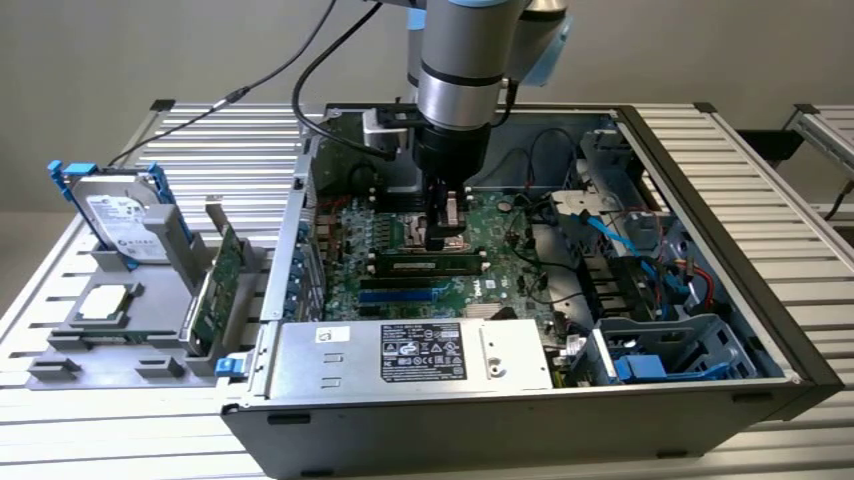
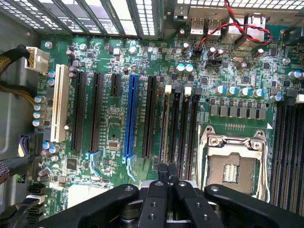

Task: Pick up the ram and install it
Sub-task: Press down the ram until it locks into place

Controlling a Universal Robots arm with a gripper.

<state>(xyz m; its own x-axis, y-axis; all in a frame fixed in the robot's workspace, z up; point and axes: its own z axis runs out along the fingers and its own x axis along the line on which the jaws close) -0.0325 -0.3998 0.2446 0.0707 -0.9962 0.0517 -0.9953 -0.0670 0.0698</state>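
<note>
- Table (image 1: pixel 747 150): slatted metal; open PC case (image 1: pixel 747 330) laid on it, side panel off.
- Robot arm (image 1: pixel 467 70): reaches down into case from above, over mid-board.
- PSU (image 1: pixel 400 355): silver box w/ label, set at case's near edge.
- Motherboard (image 1: pixel 400 230) (image 2: pixel 114 118): green, seen flat in case; rows of black slots, one blue slot (image 2: pixel 129 116).
- Hard drive (image 1: pixel 120 215): stood in grey holder outside case, at exterior view's left.
- Expansion card (image 1: pixel 214 285): stood upright in same holder, nearer the case.
- CPU socket (image 2: pixel 232 161): metal frame, flanked by memory slots.
- Ram (image 1: pixel 430 265) (image 2: pixel 165 123): stood on edge in slot beside socket.
- Claw (image 1: pixel 449 243) (image 2: pixel 167 173): fingers pinched narrow, closed on nothing, above the board.
</note>
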